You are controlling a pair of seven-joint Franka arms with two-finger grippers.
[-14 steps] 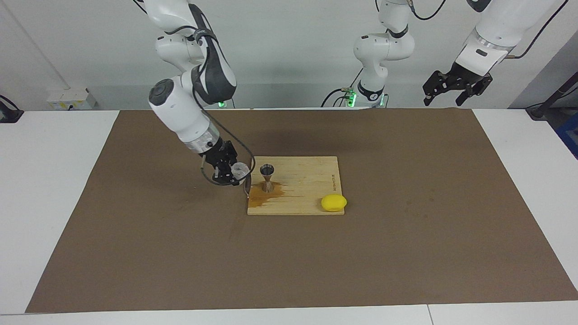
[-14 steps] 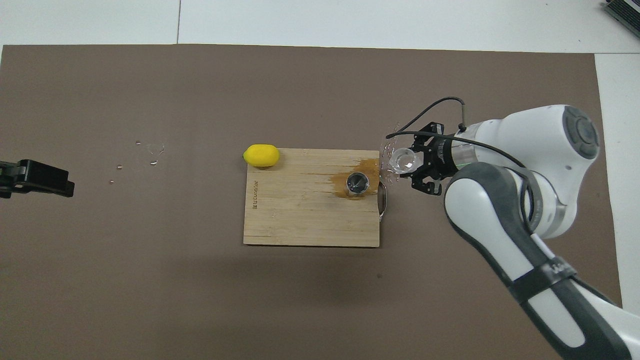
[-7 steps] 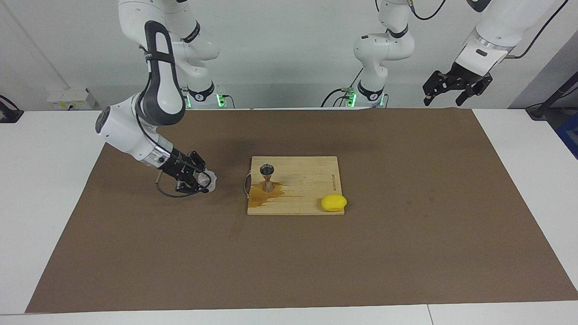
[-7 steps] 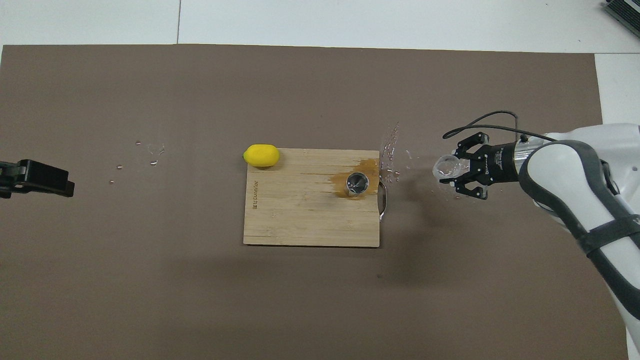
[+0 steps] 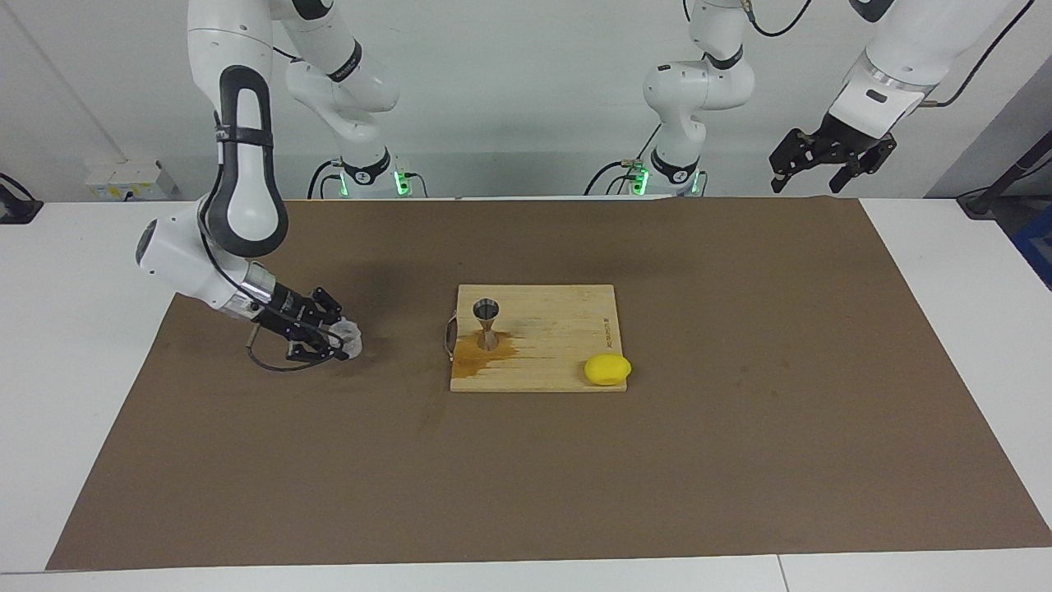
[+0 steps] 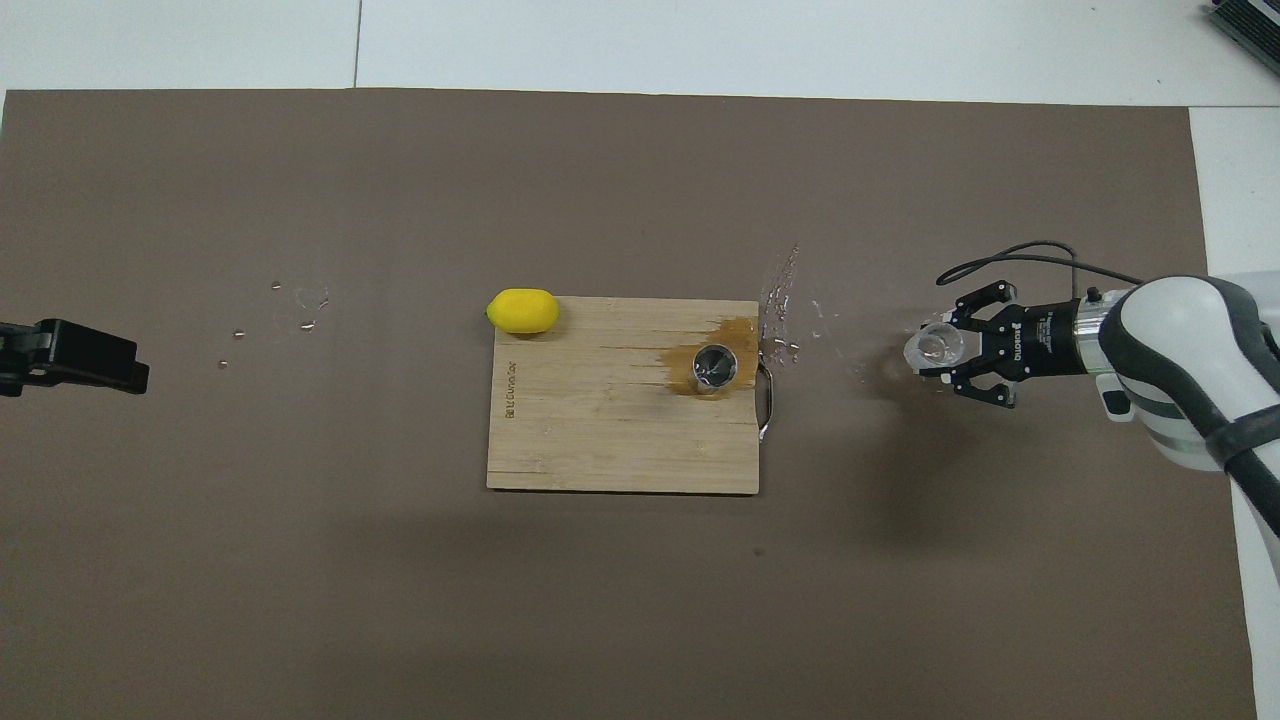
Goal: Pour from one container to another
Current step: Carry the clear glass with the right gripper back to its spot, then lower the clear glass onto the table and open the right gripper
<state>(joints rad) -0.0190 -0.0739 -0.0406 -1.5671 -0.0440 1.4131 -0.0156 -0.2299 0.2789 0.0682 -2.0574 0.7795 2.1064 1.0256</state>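
since a second ago the right arm has swung away from the pale bamboo cutting board point(image 5: 538, 337), carrying the small clear round cup point(image 5: 348, 337) off toward its own end of the table. right gripper point(image 5: 333, 339) now sits low over the brown mat point(image 5: 740, 460), well apart from the board, fingers clamped on the cup. whether the cup already touches the mat i cannot tell.

cup looks to lie tilted, mouth pointing away from the wrist; the arm comes in low, slanting steeply down, which would explain it. overhead view shows the cup point(image 6: 933, 346) at the fingertips, out ahead of them toward the board.

small shiny steel hourglass jigger point(image 5: 486, 323) stands upright on the board, near the edge with the metal handle point(image 5: 449, 337), board-ward of the fingers with bare mat between. amber stain point(image 5: 485, 352) spreads round its foot, and droplets point(image 6: 785, 320) speckle the mat just off that edge: likely spill from the pour. my guess: pouring done, cup being parked clear of the wet patch.

yellow lemon point(image 5: 607, 369) rests at the board's corner farthest from the fingers, untouched.

left gripper point(image 5: 832, 160) waits raised over the table edge at its own end, fingers spread, holding nothing.
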